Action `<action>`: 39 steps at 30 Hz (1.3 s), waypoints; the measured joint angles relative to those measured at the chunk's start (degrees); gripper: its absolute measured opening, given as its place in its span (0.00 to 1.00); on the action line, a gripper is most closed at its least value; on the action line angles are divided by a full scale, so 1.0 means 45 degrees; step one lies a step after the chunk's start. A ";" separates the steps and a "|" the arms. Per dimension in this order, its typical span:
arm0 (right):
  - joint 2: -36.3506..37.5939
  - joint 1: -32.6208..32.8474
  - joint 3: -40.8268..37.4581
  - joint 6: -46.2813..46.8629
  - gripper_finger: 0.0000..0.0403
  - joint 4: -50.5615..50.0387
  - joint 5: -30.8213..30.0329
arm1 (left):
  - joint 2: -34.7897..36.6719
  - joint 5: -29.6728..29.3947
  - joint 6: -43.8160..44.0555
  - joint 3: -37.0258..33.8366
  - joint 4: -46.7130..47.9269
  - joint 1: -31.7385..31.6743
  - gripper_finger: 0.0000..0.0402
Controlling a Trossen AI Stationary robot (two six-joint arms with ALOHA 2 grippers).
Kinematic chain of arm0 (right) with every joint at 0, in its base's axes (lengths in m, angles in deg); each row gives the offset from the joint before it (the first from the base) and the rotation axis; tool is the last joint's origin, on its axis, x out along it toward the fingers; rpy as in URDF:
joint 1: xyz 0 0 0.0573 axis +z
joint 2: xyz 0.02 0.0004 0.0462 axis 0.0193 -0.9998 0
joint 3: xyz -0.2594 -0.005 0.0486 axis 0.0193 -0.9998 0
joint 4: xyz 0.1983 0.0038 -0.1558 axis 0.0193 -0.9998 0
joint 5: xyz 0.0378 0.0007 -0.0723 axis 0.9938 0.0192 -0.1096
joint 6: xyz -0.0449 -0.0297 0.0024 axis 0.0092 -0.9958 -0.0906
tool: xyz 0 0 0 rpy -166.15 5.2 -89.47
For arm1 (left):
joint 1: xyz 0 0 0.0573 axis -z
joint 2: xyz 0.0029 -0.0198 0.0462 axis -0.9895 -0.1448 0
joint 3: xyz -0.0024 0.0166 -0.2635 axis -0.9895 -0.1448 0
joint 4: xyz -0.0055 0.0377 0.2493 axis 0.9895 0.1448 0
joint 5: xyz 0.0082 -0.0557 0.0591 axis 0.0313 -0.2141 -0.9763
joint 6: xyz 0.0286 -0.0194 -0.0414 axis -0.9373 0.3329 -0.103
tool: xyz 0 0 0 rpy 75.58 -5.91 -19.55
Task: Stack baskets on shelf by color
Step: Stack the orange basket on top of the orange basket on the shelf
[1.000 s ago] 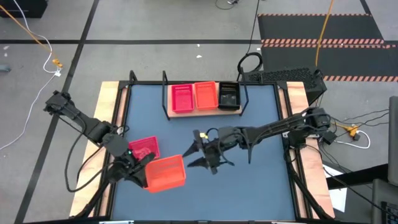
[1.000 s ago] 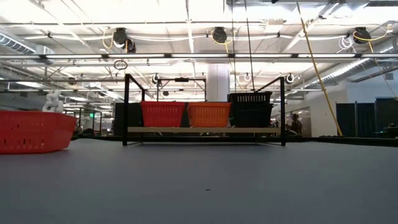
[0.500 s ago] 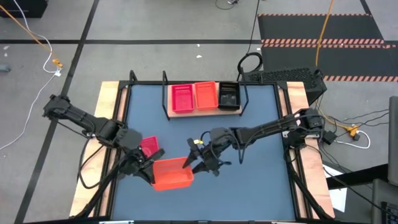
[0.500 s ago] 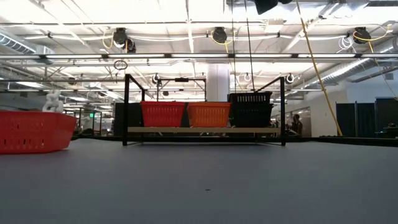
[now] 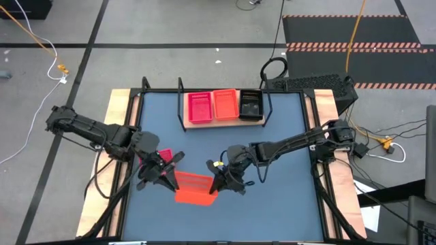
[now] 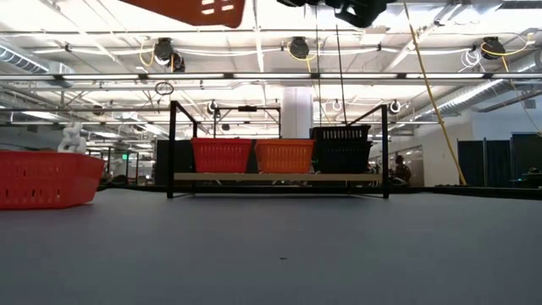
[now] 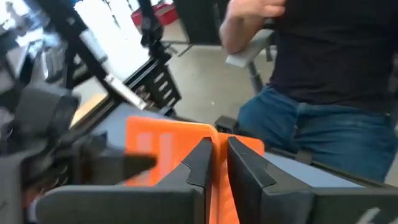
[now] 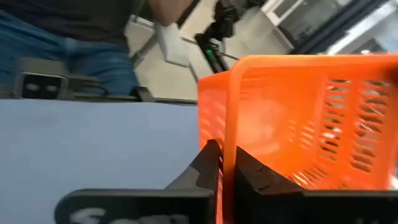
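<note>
An orange basket (image 5: 195, 188) hangs above the table's near middle, and it also shows at the top of the low view (image 6: 195, 10). My left gripper (image 5: 170, 180) is shut on its left wall and my right gripper (image 5: 215, 184) on its right wall. A pinkish-red basket (image 5: 164, 157) sits on the blue tabletop (image 5: 286, 156) beside my left arm, which partly hides it. At the far edge, the shelf (image 5: 223, 120) carries a pinkish-red basket (image 5: 199, 107), an orange one (image 5: 225, 104) and a black one (image 5: 250, 104) side by side. My left gripper (image 7: 217, 162) has the orange basket's upright side wall (image 7: 219, 190) between its two fingers, one on each face. It comes at the basket from the table's left. The basket is lifted clear of the table. My right gripper (image 8: 227, 165) pinches the opposite perforated wall near its rim (image 8: 227, 118), with one finger inside the basket and one outside. It comes from the table's right. The basket hangs clear of the table between the two grippers.
The shelf's black wire frame (image 6: 172, 148) rises at both ends of the board. A person in a dark top and jeans (image 7: 311, 93) sits beyond the table. Wooden strips (image 5: 122, 109) border the tabletop on the left and right.
My left gripper has carried the orange basket toward the table's right, so the basket now shows at the top of the low view. My right gripper has moved toward the table's near edge and shut on the basket's right wall.
</note>
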 joint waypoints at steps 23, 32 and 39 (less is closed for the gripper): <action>0.2109 -0.0140 0.0053 0.3864 0.00 -0.7169 -0.6984 | 0.0014 -1.0774 0.4266 -0.0010 0.3319 -0.0425 0.50; 0.2273 -0.0550 0.0024 0.3892 0.00 -0.5234 -1.3581 | 0.0770 -1.5076 0.5800 -0.0029 0.4454 -0.1328 0.60; 0.2117 -0.2654 0.0986 0.4073 0.00 -0.5058 -1.4485 | 0.1767 -1.5135 0.6106 -0.0029 0.4226 -0.1784 0.60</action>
